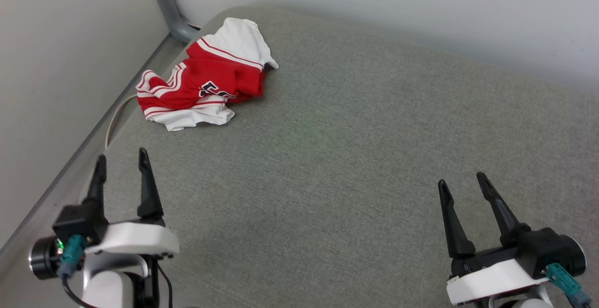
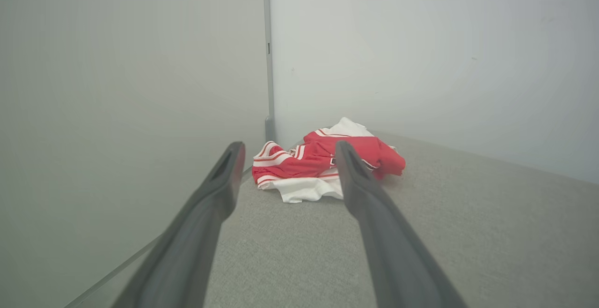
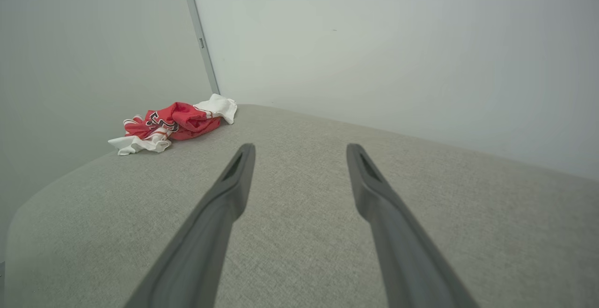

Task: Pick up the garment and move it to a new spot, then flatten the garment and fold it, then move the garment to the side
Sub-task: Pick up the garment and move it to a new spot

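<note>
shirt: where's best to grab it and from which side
Probably the raised red fold in the middle of the shirt, pinched from above by the open, nearer left hand. It lies crumpled in a heap, so its flat white edges give less to pinch.

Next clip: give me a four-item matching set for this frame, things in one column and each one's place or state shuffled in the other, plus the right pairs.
Things:
1. garment
2. left gripper
3. right gripper
4. grey pipe

Places or states:
A. open, lower right of the head view, over the grey surface
B. crumpled, near the surface's far left corner
C. curved, in the corner just beyond the garment
D. open, lower left of the head view, by the surface's left edge

Pairs: 1-B; 2-D; 3-A; 4-C
</note>
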You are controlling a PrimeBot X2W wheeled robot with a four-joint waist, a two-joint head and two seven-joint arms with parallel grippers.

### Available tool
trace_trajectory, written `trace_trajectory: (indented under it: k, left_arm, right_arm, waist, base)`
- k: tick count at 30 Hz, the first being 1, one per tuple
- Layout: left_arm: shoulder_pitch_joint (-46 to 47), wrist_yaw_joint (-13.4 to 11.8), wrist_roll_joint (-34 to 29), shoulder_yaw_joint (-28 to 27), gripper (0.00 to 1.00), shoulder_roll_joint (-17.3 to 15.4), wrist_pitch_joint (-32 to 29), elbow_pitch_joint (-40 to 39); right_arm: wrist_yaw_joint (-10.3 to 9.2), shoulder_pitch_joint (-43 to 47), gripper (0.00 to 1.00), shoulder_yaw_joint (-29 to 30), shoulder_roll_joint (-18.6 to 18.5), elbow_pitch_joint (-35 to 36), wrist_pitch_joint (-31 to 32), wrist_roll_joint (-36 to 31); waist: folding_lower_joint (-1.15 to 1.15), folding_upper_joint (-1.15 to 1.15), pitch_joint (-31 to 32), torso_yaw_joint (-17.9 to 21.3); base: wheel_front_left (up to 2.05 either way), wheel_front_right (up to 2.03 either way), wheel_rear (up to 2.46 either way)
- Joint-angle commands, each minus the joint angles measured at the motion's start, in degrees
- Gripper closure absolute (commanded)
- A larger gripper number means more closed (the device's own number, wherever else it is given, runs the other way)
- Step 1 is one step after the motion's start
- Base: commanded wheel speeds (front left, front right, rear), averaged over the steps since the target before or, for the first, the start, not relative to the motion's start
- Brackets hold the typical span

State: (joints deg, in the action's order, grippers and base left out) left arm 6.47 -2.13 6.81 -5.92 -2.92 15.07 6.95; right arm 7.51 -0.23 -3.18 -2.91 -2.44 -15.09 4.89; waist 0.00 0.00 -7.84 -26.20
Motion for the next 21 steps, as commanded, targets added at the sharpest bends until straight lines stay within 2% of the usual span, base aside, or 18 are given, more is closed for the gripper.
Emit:
trace_trajectory:
  k: [1,7,12,21]
  left_arm:
    - [2.3,0.9,0.3,-1.1,0.00,-0.3,0.2,0.1]
    - [13.8,5.1,1.9,-7.3,0.00,-2.1,0.1,0.6]
    - [24.0,7.4,2.4,-11.5,0.00,-4.6,0.1,3.0]
    - [38.3,9.5,5.6,-11.6,0.00,-10.5,0.1,11.8]
  right_arm:
    - [-0.04,-1.0,0.00,-0.2,0.1,0.5,-0.1,-0.5]
    - [-0.04,-4.0,0.00,-0.7,-0.2,2.8,-0.1,-3.2]
    - [-0.04,-6.9,0.00,-1.4,-1.8,5.0,-0.1,-4.7]
    - [-0.04,-11.0,0.00,-1.7,-3.4,9.0,-0.1,-6.2]
  waist:
    - [0.00,0.00,-1.5,1.1]
    - [0.00,0.00,-6.9,4.0]
    - [0.00,0.00,-11.9,6.1]
    - [0.00,0.00,-18.8,8.2]
  base:
    - [0.00,0.00,0.00]
    - [0.00,0.00,0.00]
    - [0.00,0.00,0.00]
    - [0.00,0.00,0.00]
